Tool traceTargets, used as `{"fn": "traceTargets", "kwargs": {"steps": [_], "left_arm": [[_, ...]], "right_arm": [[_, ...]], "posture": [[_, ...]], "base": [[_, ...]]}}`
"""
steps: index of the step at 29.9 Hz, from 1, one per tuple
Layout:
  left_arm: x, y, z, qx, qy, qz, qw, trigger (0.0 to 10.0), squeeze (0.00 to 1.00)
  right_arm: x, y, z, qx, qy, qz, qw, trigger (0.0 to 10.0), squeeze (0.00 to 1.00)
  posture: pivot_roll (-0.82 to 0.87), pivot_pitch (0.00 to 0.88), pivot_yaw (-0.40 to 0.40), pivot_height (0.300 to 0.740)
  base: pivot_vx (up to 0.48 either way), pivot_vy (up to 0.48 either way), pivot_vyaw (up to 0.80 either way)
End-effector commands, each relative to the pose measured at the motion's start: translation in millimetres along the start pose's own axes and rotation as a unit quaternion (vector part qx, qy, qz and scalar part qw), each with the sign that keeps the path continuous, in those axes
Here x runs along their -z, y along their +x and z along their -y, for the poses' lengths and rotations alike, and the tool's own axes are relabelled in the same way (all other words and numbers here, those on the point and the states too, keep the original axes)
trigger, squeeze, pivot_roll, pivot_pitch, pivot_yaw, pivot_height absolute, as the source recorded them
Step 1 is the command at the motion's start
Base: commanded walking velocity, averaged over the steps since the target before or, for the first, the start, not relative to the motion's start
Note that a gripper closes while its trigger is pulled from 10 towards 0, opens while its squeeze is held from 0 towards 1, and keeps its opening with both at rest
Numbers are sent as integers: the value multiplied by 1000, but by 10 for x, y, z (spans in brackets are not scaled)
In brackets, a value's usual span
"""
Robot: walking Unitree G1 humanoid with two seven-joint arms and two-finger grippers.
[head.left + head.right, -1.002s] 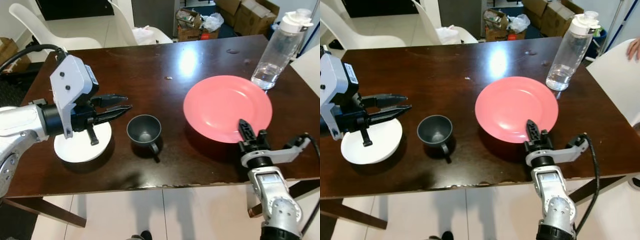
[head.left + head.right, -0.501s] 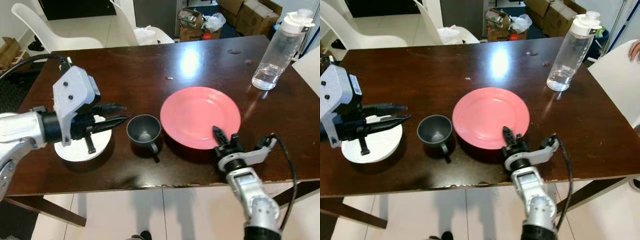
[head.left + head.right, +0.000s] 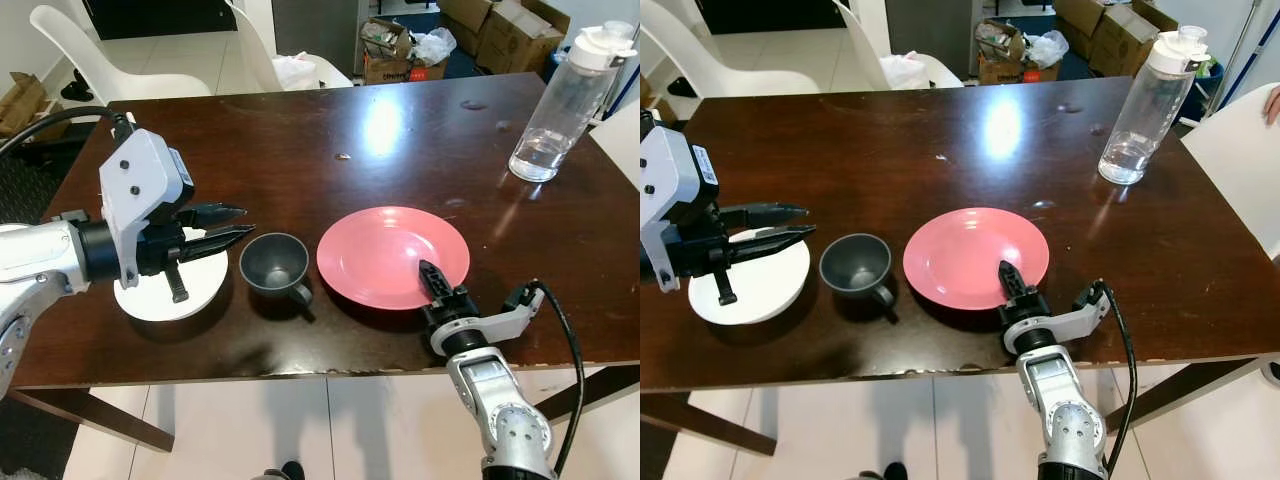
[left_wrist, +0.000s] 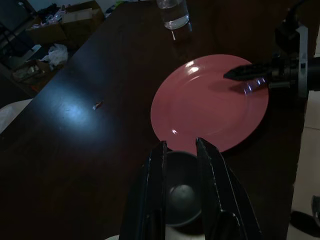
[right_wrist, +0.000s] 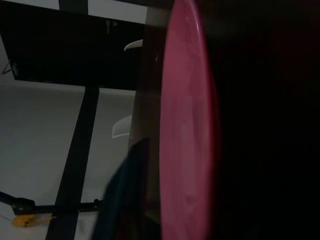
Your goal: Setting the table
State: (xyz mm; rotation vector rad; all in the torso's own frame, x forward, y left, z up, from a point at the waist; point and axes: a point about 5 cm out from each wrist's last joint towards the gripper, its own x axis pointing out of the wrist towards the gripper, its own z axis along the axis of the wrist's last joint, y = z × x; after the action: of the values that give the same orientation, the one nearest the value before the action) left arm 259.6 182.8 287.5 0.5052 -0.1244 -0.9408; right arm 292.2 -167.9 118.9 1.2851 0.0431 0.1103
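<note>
A pink plate (image 3: pixel 385 255) lies on the dark wooden table (image 3: pixel 300 130), close to the near edge. My right gripper (image 3: pixel 430 275) is shut on the plate's near right rim, and the right wrist view looks along the plate (image 5: pixel 187 135) edge-on. A dark grey cup (image 3: pixel 273 265) stands just left of the plate, its handle toward me. Further left is a white saucer (image 3: pixel 205 282). My left gripper (image 3: pixel 243 220) hovers above the saucer, open with nothing between its fingers (image 4: pixel 160 165), pointing at the cup (image 4: pixel 180 192).
A clear water bottle (image 3: pixel 560 100) with a white cap stands at the table's far right. White chairs (image 3: pixel 100 60) and cardboard boxes (image 3: pixel 500 30) are behind the table. Tiled floor lies below the near table edge.
My right gripper has carried the pink plate left and toward the near edge, up beside the cup. The cup sits slightly further left. The left gripper has stayed over the saucer.
</note>
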Motion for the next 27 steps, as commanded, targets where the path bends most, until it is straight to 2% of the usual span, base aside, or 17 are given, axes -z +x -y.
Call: {"fn": "traceTargets", "kwargs": {"steps": [1,2,3,4,6,9,10,11,12,13,16,19,27], "left_arm": [[42,2,14,-3,-2,-3,1000,10000,0],[42,2,14,-3,-2,-3,1000,10000,0],[46,6,21,-3,-3,-2,1000,10000,0],[52,11,31,-3,-5,-1,1000,10000,0],[54,13,35,-3,-5,-1,1000,10000,0],[56,20,47,-1,-7,0,1000,10000,0],[58,23,51,0,-10,1,1000,10000,0],[58,23,51,0,-10,1,1000,10000,0],[62,26,51,1,-10,1,1000,10000,0],[62,26,51,1,-10,1,1000,10000,0],[73,41,62,3,-11,3,1000,10000,0],[79,60,75,4,-13,6,1000,10000,0],[85,97,90,8,-16,11,1000,10000,0]], "right_arm": [[32,-36,-87,-14,12,-4,1000,10000,992],[32,-36,-87,-14,12,-4,1000,10000,992],[33,-52,-152,-33,19,-7,999,10000,0],[45,-84,-252,-58,33,-13,998,10000,0],[53,-98,-289,-65,38,-16,997,10000,0],[154,-227,-474,-98,49,-51,993,10000,0],[280,-382,-554,-96,44,-92,990,10000,0],[280,-382,-554,-96,44,-92,990,10000,0],[374,-555,-576,-81,48,-126,988,10000,0],[374,-555,-576,-81,48,-126,988,10000,0],[380,-747,-555,-58,51,-145,986,10000,0],[338,-804,-514,-46,46,-142,988,10000,0],[194,-830,-384,4,31,-109,994,10000,0]], "posture": [[22,87,129,740],[22,87,129,740],[21,88,128,740],[19,91,127,740],[18,91,127,740],[18,93,126,740],[16,94,126,740],[16,94,126,740],[10,100,124,740],[10,100,124,740],[-1,102,119,740],[-8,100,117,740],[-13,98,126,740]], "base": [[0,0,0],[0,0,0],[0,0,0],[0,0,0],[0,0,0],[0,0,0],[0,0,0],[0,0,0],[0,0,0],[0,0,0],[0,0,0],[0,0,0],[0,0,0]]}}
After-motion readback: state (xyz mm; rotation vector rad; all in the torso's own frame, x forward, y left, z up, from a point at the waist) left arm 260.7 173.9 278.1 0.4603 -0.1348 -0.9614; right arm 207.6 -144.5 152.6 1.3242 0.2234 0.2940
